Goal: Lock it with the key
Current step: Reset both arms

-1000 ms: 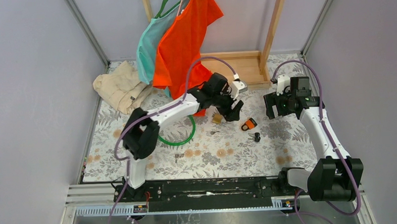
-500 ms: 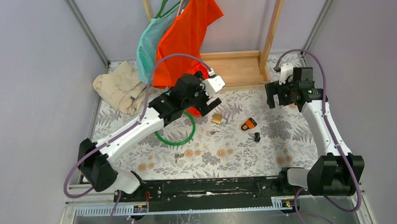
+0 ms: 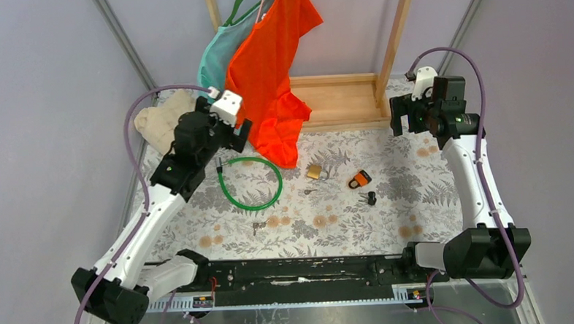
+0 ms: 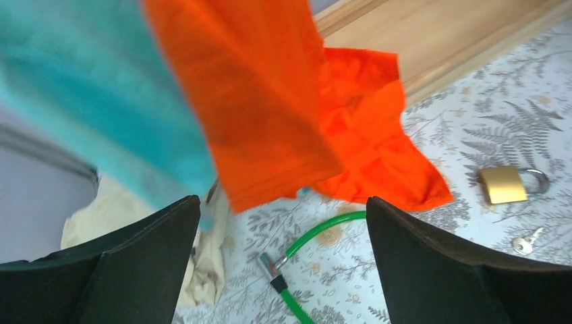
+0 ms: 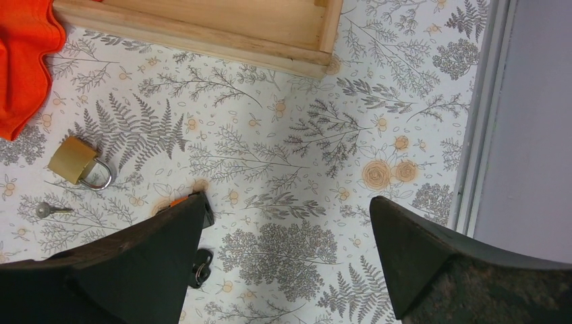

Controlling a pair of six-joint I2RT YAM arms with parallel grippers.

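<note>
Over the far-left part of the surface, the left gripper (image 3: 233, 134) is raised, jaws spread wide, nothing between them. Its wrist view looks past the gripper (image 4: 282, 200) at the hem of an orange shirt (image 4: 270, 101) and a teal shirt (image 4: 88, 101), both hanging on the far side. A beige cloth (image 3: 154, 120) lies crumpled near the far-left corner. A green cable loop (image 3: 280, 183) lies just nearer, left of centre.

Near the far-right corner, the right gripper (image 3: 401, 119) is also raised, with its jaws equally wide and empty. It sits beside the right end of the wooden rack base (image 3: 340, 97) that runs along the far edge.

The orange padlock lies flat on the floral table (image 3: 389, 216), about mid-surface and slightly right of centre, well apart from both grippers. In the right wrist view only a sliver of its orange shows at one finger's edge.

A brass padlock (image 3: 314, 172) lies just left of the orange padlock, on its side, close to the drooping hem of the orange shirt. A small bare key (image 3: 309, 192) sits just nearer than the brass padlock. A black-headed key bunch (image 3: 370, 198) is just nearer than the orange padlock, not touching it.
</note>
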